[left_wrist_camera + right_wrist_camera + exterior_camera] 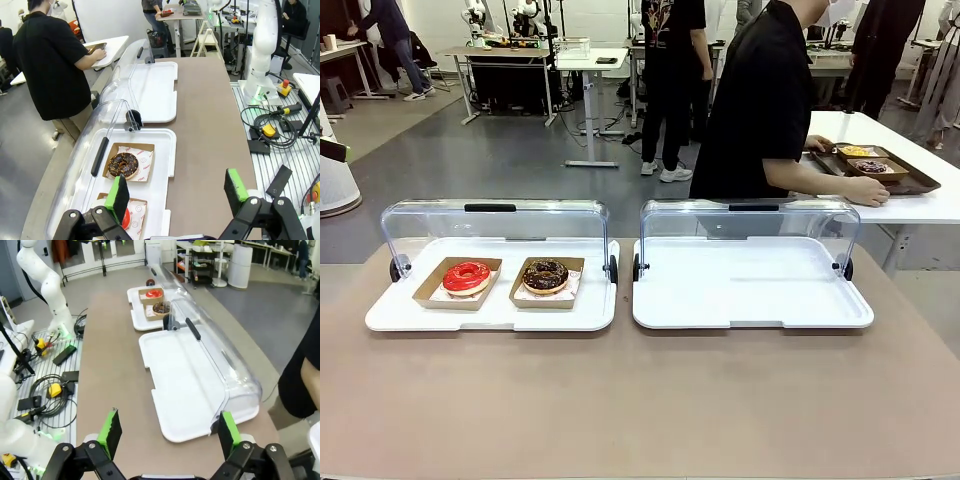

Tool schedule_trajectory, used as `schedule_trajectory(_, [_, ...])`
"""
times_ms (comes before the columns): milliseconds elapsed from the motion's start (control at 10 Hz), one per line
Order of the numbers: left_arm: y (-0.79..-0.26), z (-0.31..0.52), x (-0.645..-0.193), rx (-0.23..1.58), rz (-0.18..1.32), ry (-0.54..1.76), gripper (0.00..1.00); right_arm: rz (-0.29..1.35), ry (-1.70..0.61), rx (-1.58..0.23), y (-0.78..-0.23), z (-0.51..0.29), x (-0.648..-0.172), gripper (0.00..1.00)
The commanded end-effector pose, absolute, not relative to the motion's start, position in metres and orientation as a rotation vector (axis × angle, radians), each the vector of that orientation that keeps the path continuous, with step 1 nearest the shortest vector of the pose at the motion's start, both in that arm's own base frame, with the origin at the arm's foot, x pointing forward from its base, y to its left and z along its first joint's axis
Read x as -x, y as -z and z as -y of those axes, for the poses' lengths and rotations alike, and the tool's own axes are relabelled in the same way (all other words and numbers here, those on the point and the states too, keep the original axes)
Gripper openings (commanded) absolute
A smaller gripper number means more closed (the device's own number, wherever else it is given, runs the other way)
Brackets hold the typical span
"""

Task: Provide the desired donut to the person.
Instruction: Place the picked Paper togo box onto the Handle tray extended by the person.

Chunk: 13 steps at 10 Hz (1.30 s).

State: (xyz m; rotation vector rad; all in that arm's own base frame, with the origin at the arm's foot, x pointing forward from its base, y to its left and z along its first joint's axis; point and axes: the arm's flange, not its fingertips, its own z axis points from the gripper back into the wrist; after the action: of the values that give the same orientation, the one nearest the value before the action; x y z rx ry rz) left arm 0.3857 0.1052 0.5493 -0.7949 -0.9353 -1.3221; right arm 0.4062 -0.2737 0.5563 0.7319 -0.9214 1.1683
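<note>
On the brown desk [620, 400] sit two white trays, the left tray [490, 315] carrying a red-glazed donut [467, 276] and a chocolate donut [545, 275] in cardboard boats; red print on their paper liners is unreadable. The person in the black overshirt [760, 100] faces a side table. Left tool [177, 192] and right tool [170, 430] are spread wide, holding nothing.

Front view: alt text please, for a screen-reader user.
Two white trays with raised clear lids sit on a brown table; the left tray holds a red donut and a chocolate donut, the right tray nothing. Behind, a person in black faces away, hands at another tray.
</note>
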Motion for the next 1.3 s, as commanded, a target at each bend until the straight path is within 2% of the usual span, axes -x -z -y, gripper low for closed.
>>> schedule_trajectory(0, [-0.551, -0.104, -0.385, 0.805, 0.948, 1.322, 1.00, 0.902, -1.199, -0.725, -0.557, 0.286, -0.412, 1.00])
schedule_trajectory(300, [-0.551, -0.104, -0.385, 0.805, 0.948, 1.322, 1.00, 0.956, -1.201, -0.765, -0.549, 0.291, -0.410, 1.00])
schedule_trajectory(1200, [-0.551, -0.104, -0.385, 0.805, 0.948, 1.322, 1.00, 0.922, -1.183, -0.753, -0.545, 0.289, -0.406, 1.00])
